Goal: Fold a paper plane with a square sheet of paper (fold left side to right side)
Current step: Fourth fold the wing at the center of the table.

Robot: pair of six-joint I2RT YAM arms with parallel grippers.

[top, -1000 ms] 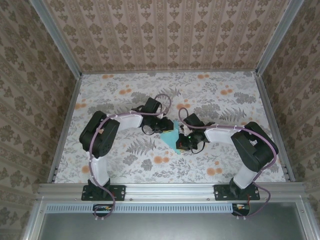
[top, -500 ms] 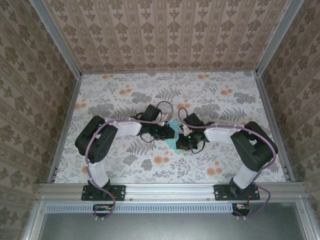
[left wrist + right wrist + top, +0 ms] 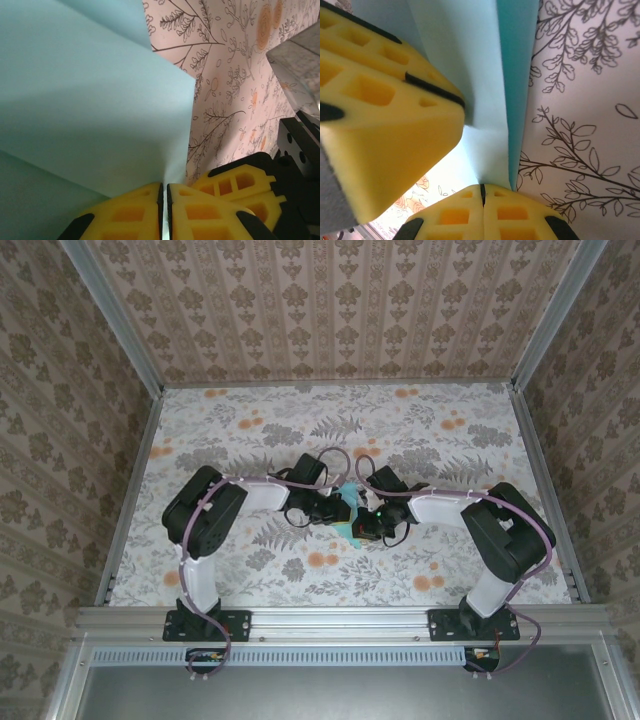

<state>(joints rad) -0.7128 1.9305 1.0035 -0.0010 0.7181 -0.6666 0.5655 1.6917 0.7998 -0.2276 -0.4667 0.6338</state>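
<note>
The turquoise-blue sheet of paper (image 3: 348, 499) is pinched between both grippers at mid-table, lifted and partly folded, most of it hidden by them from above. My left gripper (image 3: 337, 508) is closing on it. In the left wrist view the paper (image 3: 90, 100) rises from the narrow gap in the gripper (image 3: 164, 200) in bent layers. My right gripper (image 3: 363, 523) sits close beside it. In the right wrist view the right gripper (image 3: 482, 192) is shut on the lower edge of the paper (image 3: 480, 75), with a left finger (image 3: 380, 100) pressing near.
The floral-patterned table (image 3: 430, 440) lies open around the grippers. Patterned walls (image 3: 330, 310) and metal rails close it in at the back and sides. The two arms nearly meet at the centre, and a right finger (image 3: 240, 182) shows in the left wrist view.
The left gripper has moved toward the front, carrying the paper's left side over. The visible blue area has shrunk; the right arm has hardly moved.
</note>
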